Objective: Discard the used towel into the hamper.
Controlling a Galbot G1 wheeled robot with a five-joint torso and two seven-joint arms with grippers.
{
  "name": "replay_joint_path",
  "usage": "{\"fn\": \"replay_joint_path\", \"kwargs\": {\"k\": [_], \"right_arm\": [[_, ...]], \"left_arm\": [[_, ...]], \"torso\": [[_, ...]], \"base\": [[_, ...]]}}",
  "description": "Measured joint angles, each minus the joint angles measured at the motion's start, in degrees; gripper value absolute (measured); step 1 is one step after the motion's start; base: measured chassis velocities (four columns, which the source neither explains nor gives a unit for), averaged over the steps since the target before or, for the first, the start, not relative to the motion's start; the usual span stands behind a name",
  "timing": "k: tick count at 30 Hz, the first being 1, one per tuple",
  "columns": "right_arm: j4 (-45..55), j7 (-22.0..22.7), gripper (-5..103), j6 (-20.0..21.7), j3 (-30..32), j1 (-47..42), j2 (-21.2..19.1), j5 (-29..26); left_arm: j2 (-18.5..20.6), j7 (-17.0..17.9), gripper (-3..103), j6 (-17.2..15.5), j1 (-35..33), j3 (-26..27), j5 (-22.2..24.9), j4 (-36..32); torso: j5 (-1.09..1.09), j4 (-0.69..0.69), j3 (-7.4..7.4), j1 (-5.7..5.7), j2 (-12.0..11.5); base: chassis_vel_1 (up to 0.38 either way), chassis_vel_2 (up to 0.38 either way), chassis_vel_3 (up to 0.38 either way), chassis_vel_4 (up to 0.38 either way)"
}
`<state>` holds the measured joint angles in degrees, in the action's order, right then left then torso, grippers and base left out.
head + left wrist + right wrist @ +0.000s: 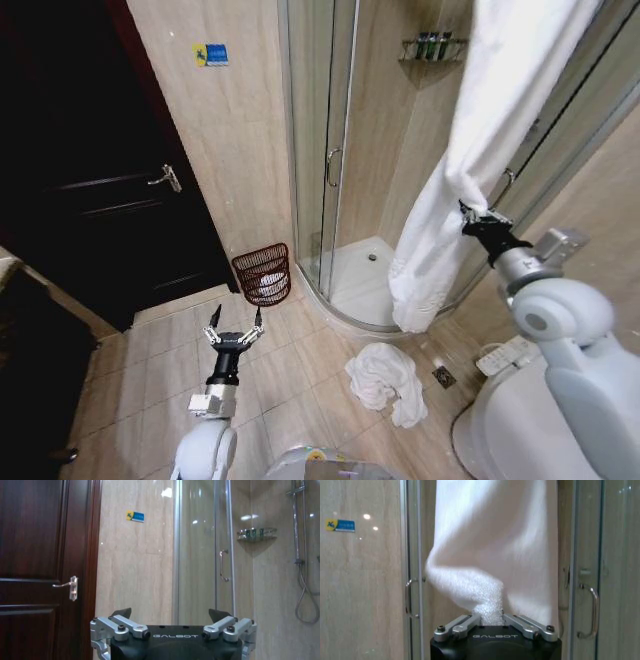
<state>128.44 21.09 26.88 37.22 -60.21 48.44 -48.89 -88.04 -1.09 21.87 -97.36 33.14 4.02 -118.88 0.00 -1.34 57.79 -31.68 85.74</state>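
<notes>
A long white towel [480,130] hangs from above in front of the shower's glass. My right gripper [478,222] is shut on a fold of it about halfway down; in the right wrist view the towel [490,555] is pinched between the fingers of that gripper [489,619]. The hamper [263,273], a small dark red-brown wire basket, stands on the floor against the wall beside the shower. My left gripper [235,320] hovers open just in front of the hamper, holding nothing. In the left wrist view the left gripper [170,615] faces the tiled wall.
A second white towel [385,378] lies crumpled on the floor tiles in front of the shower tray [350,275]. A dark wooden door [90,180] is at the left. A toilet [500,420] stands at the lower right, beside a floor drain [445,376].
</notes>
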Motion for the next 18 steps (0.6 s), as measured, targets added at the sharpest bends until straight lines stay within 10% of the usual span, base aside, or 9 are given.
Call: {"fn": "replay_joint_path", "kwargs": {"k": [18], "right_arm": [[5.8, -2.2, 3, -1.1, 1.2, -7.9, 5.6, 6.1]], "left_arm": [[0.1, 0.0, 100, 1.5, 0.1, -0.7, -0.2, 1.3]], "torso": [[0.02, -0.01, 0.00, 0.00, 0.0]], "base": [[0.000, 0.000, 0.000, 0.000]]}}
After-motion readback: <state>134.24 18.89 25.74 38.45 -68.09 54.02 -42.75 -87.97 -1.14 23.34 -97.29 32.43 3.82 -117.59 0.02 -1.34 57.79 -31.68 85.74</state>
